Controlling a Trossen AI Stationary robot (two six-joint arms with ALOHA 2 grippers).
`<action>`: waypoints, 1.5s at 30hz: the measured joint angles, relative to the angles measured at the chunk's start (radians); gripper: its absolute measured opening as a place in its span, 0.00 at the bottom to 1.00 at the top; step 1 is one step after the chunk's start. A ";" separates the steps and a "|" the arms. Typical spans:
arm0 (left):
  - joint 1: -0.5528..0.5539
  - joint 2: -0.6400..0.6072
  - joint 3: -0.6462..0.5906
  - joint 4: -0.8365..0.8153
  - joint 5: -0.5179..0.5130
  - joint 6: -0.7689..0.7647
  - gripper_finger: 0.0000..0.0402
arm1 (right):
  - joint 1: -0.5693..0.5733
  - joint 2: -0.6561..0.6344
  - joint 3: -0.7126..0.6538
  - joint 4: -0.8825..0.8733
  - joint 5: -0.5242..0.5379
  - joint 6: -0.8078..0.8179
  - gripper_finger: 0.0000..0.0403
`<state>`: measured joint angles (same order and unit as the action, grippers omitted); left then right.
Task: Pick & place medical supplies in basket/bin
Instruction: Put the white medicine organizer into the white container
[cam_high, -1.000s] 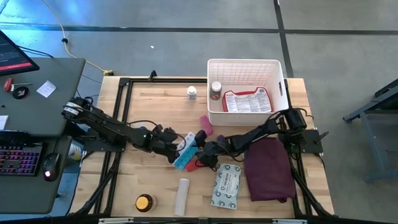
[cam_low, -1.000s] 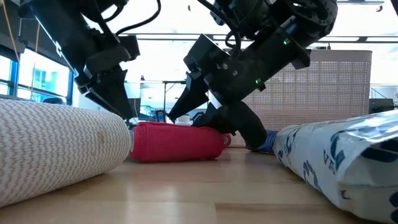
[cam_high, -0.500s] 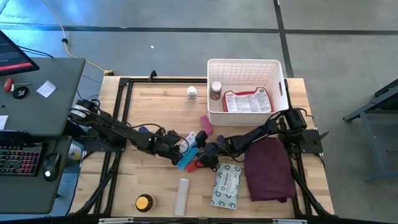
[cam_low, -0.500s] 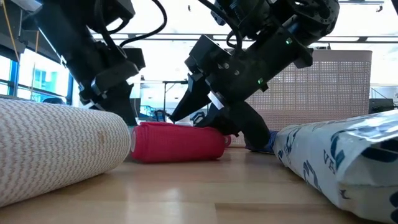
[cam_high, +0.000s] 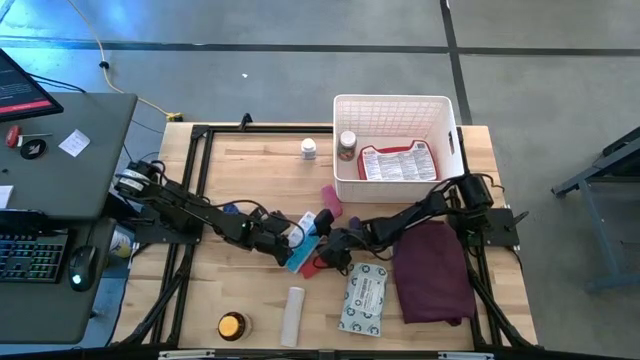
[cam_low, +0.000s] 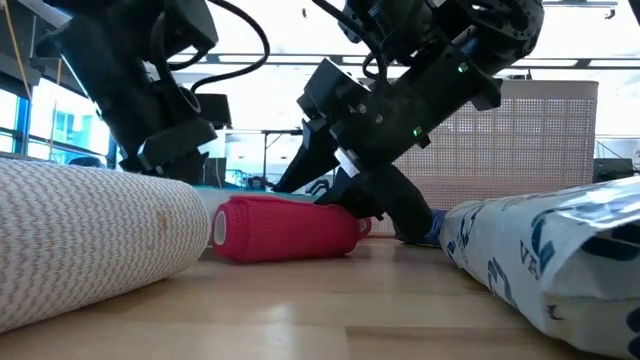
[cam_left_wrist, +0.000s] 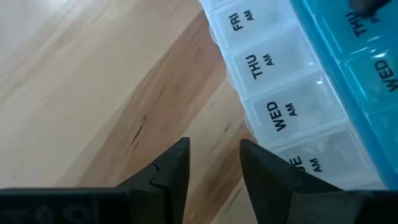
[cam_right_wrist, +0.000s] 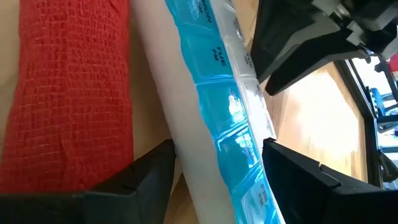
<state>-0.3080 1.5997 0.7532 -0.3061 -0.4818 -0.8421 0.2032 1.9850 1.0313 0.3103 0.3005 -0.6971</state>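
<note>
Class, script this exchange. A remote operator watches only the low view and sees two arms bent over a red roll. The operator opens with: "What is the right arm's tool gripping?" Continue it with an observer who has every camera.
Observer: The right tool is still part open around a blue and white weekly pill organizer, which lies beside the red roll.
Operator: And the left tool?
Observer: The left tool is open over the table. It has nothing between its fingers and sits next to the organizer's white AM row.
Operator: Is anything in the basket?
Observer: Yes. The white basket holds a small bottle and a red-and-white sheet.
</note>
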 joint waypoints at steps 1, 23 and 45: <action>0.000 0.000 0.000 -0.002 -0.002 0.000 0.44 | -0.003 0.000 0.000 0.000 -0.002 0.000 0.58; 0.000 0.004 0.001 0.033 -0.003 0.003 0.44 | -0.032 0.000 0.000 0.128 -0.020 -0.094 0.57; 0.000 -0.131 0.001 0.012 -0.105 0.077 0.44 | 0.063 -0.021 0.002 0.120 0.168 -0.200 0.34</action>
<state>-0.3080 1.4689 0.7544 -0.2942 -0.5867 -0.7648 0.2661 1.9638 1.0328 0.4299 0.4681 -0.8976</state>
